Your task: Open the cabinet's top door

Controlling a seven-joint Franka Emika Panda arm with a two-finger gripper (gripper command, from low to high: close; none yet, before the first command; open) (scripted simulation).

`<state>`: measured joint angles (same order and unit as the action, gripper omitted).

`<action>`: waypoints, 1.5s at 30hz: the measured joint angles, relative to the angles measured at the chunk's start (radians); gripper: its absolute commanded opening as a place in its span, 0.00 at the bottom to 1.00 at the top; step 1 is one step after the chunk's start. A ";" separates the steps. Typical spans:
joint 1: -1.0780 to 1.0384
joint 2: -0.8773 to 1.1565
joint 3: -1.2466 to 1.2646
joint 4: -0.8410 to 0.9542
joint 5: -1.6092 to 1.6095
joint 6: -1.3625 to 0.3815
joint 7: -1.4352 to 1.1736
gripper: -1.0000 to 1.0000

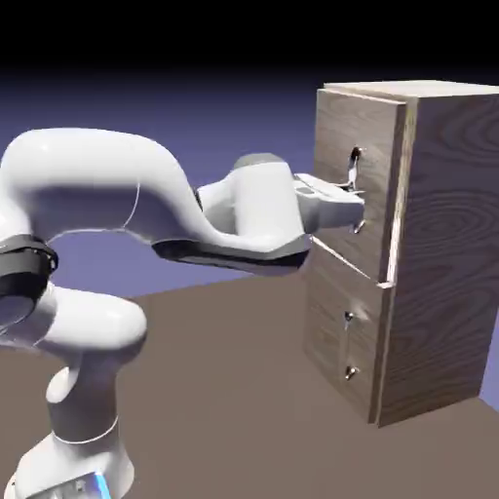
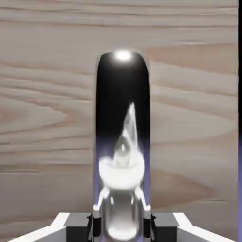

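Note:
The cabinet (image 1: 443, 244) is tall, of light-brown wood grain, and stands at the exterior view's right. Its top door (image 1: 336, 136) is the taller upper panel, carrying a vertical silver bar handle (image 1: 355, 161). The door's lower edge juts a little past the panel below. My gripper (image 1: 357, 202) reaches level from the left and is shut on that handle. In the hand view the shiny handle (image 2: 123, 118) runs up the middle, clamped between my grey fingertips (image 2: 78, 226), with the top door's wood (image 2: 42, 118) filling the background.
Below the top door sits a shorter panel (image 1: 326, 331) with a small silver handle (image 1: 349, 343). The cabinet stands on a brown table (image 1: 224, 390). My white arm (image 1: 117, 195) arches in from the lower left.

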<state>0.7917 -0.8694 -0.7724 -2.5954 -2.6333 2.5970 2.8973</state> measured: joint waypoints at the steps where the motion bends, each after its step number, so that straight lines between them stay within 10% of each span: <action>1: -0.031 0.003 0.036 -0.019 0.030 -0.018 0.000 0.00; 9: -0.201 -0.031 0.314 -0.162 0.332 -0.212 -0.068 0.00; 32: -0.918 -0.104 1.128 -0.213 0.927 -0.053 -0.025 0.00; 45: -0.859 -0.089 1.461 -0.136 1.474 -0.521 -0.221 0.00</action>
<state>-0.0673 -0.9586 0.6884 -2.7314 -1.1594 2.0765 2.6762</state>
